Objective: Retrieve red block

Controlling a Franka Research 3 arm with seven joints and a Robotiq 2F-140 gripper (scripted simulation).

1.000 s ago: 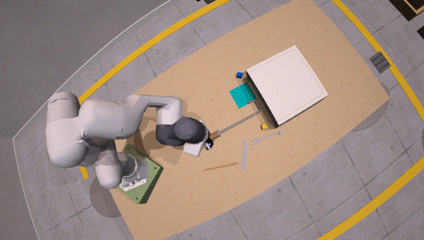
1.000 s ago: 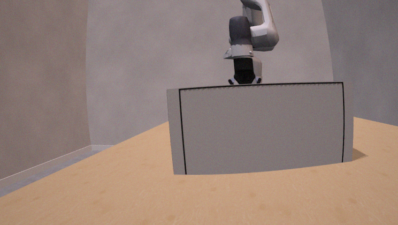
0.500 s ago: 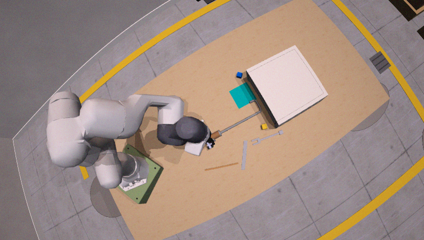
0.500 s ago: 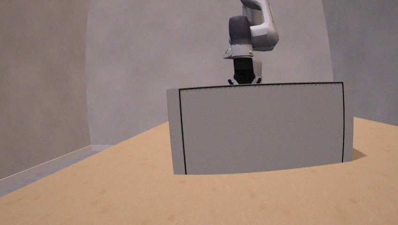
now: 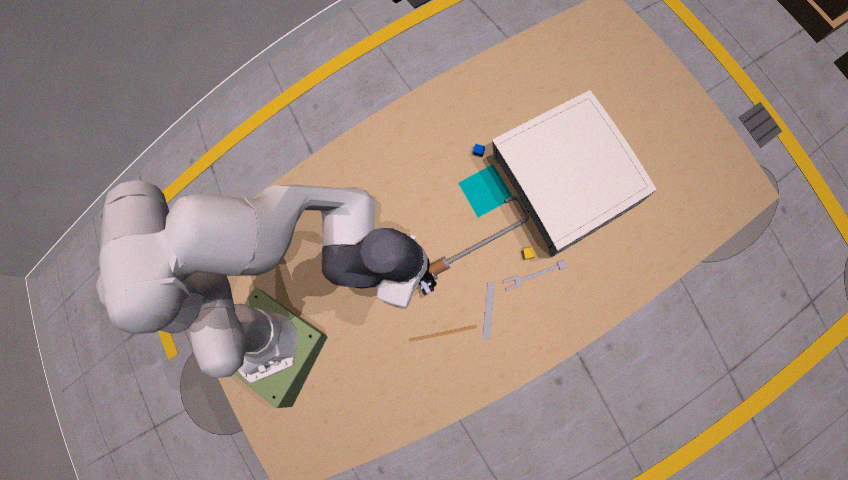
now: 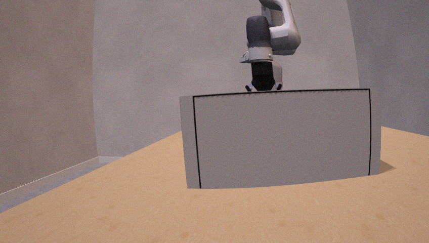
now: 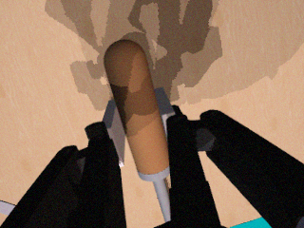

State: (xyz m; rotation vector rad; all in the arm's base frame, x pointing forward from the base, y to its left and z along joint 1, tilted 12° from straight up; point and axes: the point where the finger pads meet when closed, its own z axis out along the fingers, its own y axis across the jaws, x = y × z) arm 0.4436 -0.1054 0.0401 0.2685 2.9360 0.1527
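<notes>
At far left of the tan table (image 5: 368, 380), seen from above: a green base plate (image 5: 309, 347) carrying the white arm (image 5: 196, 237), bent over toward the middle. Next along, the gripper (image 5: 429, 284), pointing down and clamped on the brown wooden handle (image 5: 439, 265) of a hooked tool; from the wrist, black fingers pressed against both sides of that handle (image 7: 136, 114), with the grey rod (image 7: 162, 199) leaving its lower end. Below and right of the gripper, lying loose and well apart from it: a thin wooden stick (image 5: 442, 333), a grey flat strip (image 5: 488, 302) and a grey forked tool (image 5: 533, 275). From the handle, the rod (image 5: 484, 240) slanting up and right to the front of the cabinet (image 5: 574, 169), then bending into a hook (image 5: 516, 205) that runs along that front to the near corner of the teal square (image 5: 483, 191). Teal square bare, set right against the cabinet front. Just above it, a small blue block (image 5: 478, 149); near the cabinet's lower corner, a small yellow block (image 5: 528, 253). Red block not visible in any view; cannot tell where it lies. From the exterior view, only the cabinet's plain back (image 6: 280, 138), with the gripper (image 6: 262, 87) showing just over its top edge.
</notes>
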